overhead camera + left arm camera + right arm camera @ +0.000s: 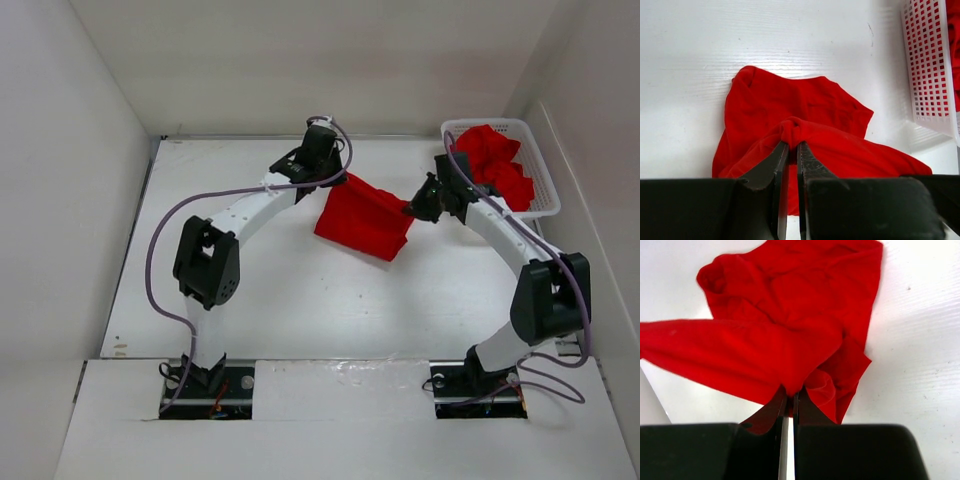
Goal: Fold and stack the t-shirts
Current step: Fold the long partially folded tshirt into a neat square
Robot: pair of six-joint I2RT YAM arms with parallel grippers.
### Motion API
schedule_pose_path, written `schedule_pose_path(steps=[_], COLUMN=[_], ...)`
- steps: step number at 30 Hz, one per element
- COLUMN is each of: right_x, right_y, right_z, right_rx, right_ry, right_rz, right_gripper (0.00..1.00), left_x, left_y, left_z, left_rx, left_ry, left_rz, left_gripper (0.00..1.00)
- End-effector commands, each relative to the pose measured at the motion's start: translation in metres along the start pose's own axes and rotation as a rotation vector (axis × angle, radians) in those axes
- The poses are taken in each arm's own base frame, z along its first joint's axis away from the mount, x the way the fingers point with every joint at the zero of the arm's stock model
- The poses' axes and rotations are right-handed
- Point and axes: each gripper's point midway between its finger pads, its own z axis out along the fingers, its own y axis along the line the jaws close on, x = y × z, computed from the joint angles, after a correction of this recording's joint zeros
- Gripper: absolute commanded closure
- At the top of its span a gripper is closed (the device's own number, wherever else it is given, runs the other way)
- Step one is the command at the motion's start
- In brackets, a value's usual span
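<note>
L end effector (342, 181) & R end effector (412, 208) each clenched on t-shirt (362, 222) edge, cloth spanning btwn them.

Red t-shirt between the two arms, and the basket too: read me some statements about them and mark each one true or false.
The left pincer is shut on the t-shirt. True.
The right pincer is open and holds nothing. False: it is shut on the same t-shirt.
The basket is empty. False: red cloth lies in it.
The basket stands at the table's far right corner. True.
</note>
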Motion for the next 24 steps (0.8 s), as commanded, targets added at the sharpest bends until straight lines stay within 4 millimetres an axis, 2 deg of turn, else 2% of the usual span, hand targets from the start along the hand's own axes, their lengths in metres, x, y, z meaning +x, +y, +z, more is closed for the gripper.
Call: schedule_pose_path(steps=[1,3,4,5,6,7,8,9,10,11,12,13,14,16,17,19,22,23,24], right_x=[-0.001,0.009,0.015,0.031,0.036,0.046,0.066,0.073,0.082,0.091,0.107,0.113,0.121,0.137,0.138,0.146,0.140,0.137,0.135], right_y=[0.015,0.016,0.015,0.010,0.012,0.010,0.005,0.006,0.004,0.004,0.001,0.001,0.001,0.004,0.010,0.009,0.005,0.010,0.005], right_z=[-0.026,-0.042,-0.046,-0.047,-0.056,-0.059,-0.058,-0.065,-0.065,-0.067,-0.067,-0.069,-0.069,-0.076,-0.080,-0.080,-0.075,-0.076,-0.069], right_rx=[-0.037,-0.050,-0.053,-0.043,-0.063,-0.067,-0.069,-0.091,-0.088,-0.096,-0.098,-0.104,-0.106,-0.130,-0.153,-0.153,-0.125,-0.141,-0.116], right_ry=[-0.035,-0.031,-0.023,0.006,-0.002,0.020,0.067,0.075,0.089,0.112,0.150,0.157,0.180,0.211,0.206,0.222,0.199,0.187,0.192], right_rz=[-0.078,-0.092,-0.100,-0.102,-0.097,-0.094,-0.100,-0.102,-0.089,-0.088,-0.098,-0.099,-0.094,-0.114,-0.115,-0.130,-0.123,-0.123,-0.110], right_gripper=[1.00,1.00,1.00,1.00,1.00,1.00,1.00,1.00,1.00,1.00,1.00,1.00,1.00,1.00,1.00,1.00,1.00,1.00,1.00], left_x=[-0.058,-0.056,-0.049,-0.045,-0.038,-0.017,-0.020,-0.013,0.008,0.005,0.011,0.017,0.030,0.035,0.046,0.045,0.049,0.045,0.036], left_y=[0.008,0.015,0.021,0.026,0.031,0.046,0.044,0.048,0.061,0.059,0.057,0.054,0.062,0.062,0.069,0.069,0.068,0.065,0.062], left_z=[-0.038,-0.050,-0.063,-0.069,-0.074,-0.074,-0.090,-0.096,-0.096,-0.109,-0.113,-0.117,-0.120,-0.134,-0.134,-0.143,-0.139,-0.137,-0.136], left_rx=[-0.033,-0.054,-0.065,-0.078,-0.083,-0.116,-0.097,-0.101,-0.125,-0.105,-0.097,-0.088,-0.125,-0.128,-0.144,-0.123,-0.106,-0.104,-0.107], left_ry=[-0.179,-0.190,-0.189,-0.191,-0.183,-0.153,-0.180,-0.173,-0.139,-0.165,-0.158,-0.152,-0.132,-0.133,-0.113,-0.138,-0.140,-0.143,-0.155], left_rz=[-0.015,-0.029,-0.038,-0.060,-0.071,-0.080,-0.099,-0.111,-0.130,-0.146,-0.148,-0.142,-0.143,-0.148,-0.161,-0.178,-0.179,-0.171,-0.172], left_gripper=[1.00,1.00,1.00,1.00,1.00,1.00,1.00,1.00,1.00,1.00,1.00,1.00,1.00,1.00,1.00,1.00,1.00,1.00,1.00])
